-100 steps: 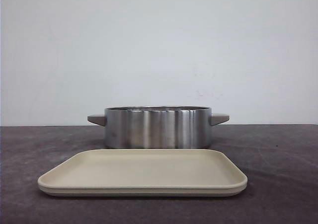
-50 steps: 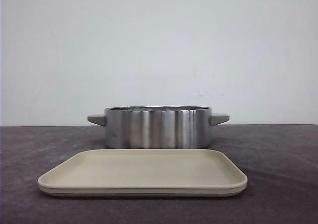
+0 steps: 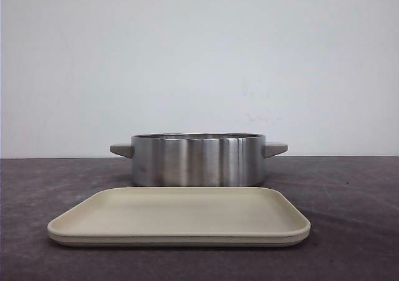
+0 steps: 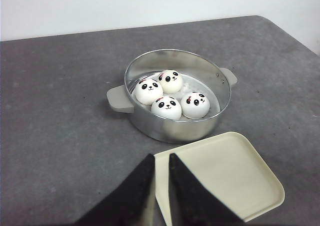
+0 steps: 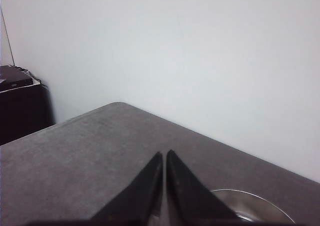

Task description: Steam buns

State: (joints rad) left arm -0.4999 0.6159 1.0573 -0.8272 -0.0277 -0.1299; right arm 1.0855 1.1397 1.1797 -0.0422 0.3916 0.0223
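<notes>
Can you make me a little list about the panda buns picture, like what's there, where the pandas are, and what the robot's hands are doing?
buns: four white panda buns, sitting close together
where: inside the steel pot, none on the tray
pot: round, shiny, a grey handle on each side, no lid on it
tray: beige tray, nothing on it, lying in front of the pot
table: dark grey table
left end effector: nearly closed, holding nothing, held high above the table
right end effector: closed, holding nothing, off to the side of the pot

four panda-faced white buns [image 4: 168,94] clustered in pot [image 4: 175,127]
</notes>
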